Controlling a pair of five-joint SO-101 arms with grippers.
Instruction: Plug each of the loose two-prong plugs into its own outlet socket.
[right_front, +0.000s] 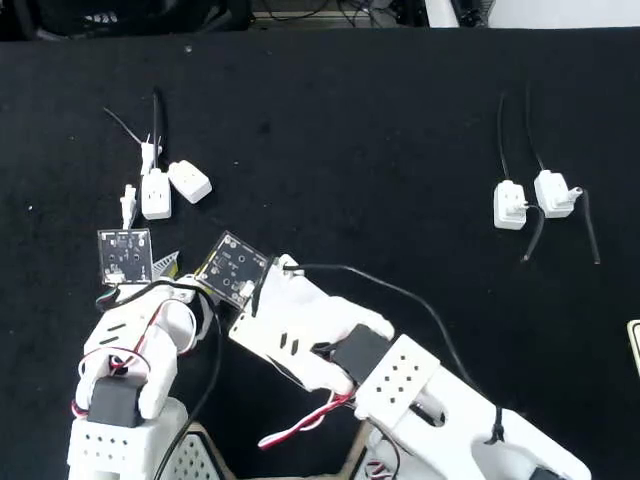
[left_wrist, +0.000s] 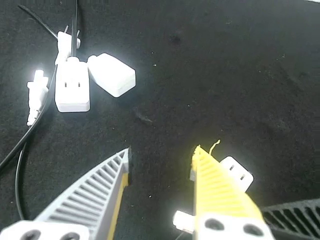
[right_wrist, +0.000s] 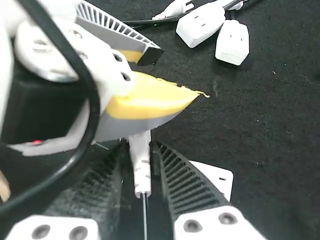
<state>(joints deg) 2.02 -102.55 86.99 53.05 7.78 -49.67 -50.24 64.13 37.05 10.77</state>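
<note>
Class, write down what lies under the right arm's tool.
A white outlet socket lies on the black table beneath the right tool, with one corner showing. The rest of it is covered by the tool, which is shut on a white plug.

Noted on the desk (right_front: 330, 110), left side: first socket (right_front: 156, 193), with second socket (right_front: 189, 181) just beside it on the right. Found first plug (right_front: 127, 205) just left of first socket, second plug (right_front: 148, 155) directly behind it. Located left gripper (left_wrist: 161, 151) in front of this group, right gripper (right_wrist: 140, 146) just right of it. Found third plug (right_wrist: 141, 172) between right fingers (right_wrist: 185, 185). Recorded inner corded block (right_front: 510, 205) and outer corded block (right_front: 553, 193) side by side, well apart at right.
</note>
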